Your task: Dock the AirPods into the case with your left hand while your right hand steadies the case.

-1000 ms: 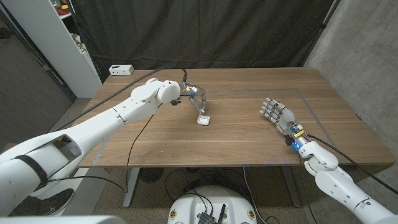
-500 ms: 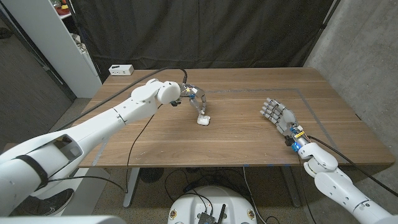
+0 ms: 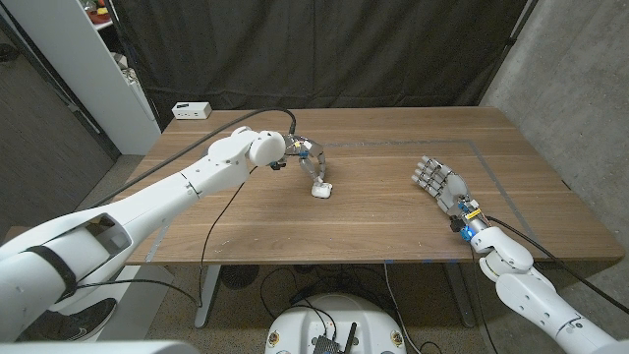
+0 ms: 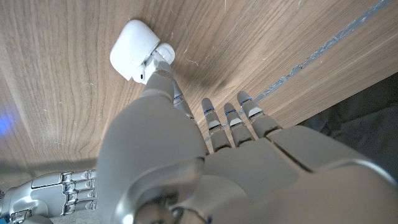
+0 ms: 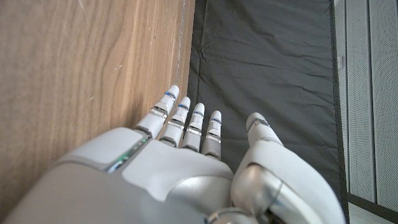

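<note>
The white AirPods case (image 3: 320, 189) lies on the wooden table (image 3: 373, 221), a little left of the middle. My left hand (image 3: 309, 160) hangs just above and behind it, thumb and index finger reaching down onto it. In the left wrist view those fingertips touch the side of the case (image 4: 132, 48), while the other fingers (image 4: 229, 121) stretch out apart over the wood. Whether an earbud sits under the fingertips I cannot tell. My right hand (image 3: 441, 184) stands far to the right of the case, fingers (image 5: 186, 121) spread and holding nothing.
A small white box (image 3: 192, 110) sits at the table's back left corner. A white cabinet (image 3: 93, 69) stands beyond the left edge, and a black curtain (image 3: 373, 49) hangs behind. Blue tape lines (image 3: 491, 169) mark the wood near my right hand.
</note>
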{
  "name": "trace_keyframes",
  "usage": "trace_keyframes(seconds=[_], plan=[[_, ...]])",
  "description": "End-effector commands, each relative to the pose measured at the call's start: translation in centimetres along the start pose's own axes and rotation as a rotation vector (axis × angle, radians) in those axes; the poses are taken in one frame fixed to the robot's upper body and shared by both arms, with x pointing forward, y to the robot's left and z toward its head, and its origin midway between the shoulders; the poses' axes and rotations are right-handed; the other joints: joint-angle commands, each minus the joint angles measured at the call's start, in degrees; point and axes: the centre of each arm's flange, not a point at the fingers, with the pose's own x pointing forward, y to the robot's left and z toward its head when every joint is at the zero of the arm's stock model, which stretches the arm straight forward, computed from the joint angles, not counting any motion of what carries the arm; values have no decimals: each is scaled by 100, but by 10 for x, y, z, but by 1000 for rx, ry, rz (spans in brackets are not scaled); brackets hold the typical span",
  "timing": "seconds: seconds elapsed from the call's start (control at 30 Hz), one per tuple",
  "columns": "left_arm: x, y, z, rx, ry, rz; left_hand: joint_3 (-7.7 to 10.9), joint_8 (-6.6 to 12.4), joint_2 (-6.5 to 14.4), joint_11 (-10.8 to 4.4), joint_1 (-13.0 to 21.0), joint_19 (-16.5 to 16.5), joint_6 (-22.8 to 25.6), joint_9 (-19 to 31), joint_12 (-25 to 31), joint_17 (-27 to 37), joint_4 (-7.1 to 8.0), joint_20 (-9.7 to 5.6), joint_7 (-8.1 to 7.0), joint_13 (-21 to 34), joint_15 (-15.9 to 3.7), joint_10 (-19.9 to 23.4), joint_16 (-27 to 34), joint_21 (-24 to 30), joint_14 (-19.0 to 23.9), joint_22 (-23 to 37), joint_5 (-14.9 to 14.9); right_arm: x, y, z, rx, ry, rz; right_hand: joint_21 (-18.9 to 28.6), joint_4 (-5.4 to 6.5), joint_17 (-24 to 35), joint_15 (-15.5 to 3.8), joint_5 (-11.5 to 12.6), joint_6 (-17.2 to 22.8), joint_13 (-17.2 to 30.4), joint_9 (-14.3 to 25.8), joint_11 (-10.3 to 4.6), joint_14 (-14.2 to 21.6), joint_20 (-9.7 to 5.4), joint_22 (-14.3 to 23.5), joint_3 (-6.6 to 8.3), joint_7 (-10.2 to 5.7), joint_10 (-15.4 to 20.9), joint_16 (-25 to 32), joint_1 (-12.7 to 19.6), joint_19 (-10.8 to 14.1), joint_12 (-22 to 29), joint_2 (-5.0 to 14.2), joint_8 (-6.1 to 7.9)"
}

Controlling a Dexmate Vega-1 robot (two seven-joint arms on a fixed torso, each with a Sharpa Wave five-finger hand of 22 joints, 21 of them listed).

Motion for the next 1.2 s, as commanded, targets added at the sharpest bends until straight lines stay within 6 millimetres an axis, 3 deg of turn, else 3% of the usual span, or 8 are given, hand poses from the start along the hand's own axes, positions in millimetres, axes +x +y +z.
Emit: trace_keyframes(seconds=[0.03, 1.2], plan=[[-3, -4, 3, -5, 4, 6, -21, 3, 54, 12, 39, 43, 71, 11, 1, 8, -21, 26, -3, 23, -575, 71, -1, 29, 50, 17, -8, -7, 1, -5, 7, 1, -6, -7, -25, 21, -385, 30, 6, -4, 33, -6, 56, -16, 22, 7, 34, 27, 6, -29, 15, -1, -18, 36], [-11, -12, 3, -14, 34, 11, -140, -30, 35, -25, 47, 53, 70, 86, -9, 10, -14, -13, 88, 59, -603, 127, 2, 46, 106, 20, -39, -8, 1, -10, 26, 1, -3, -6, -29, 24, -382, 31, 33, -9, 33, -5, 57, -5, 22, 4, 39, 41, 7, -43, 18, 2, -16, 42]])
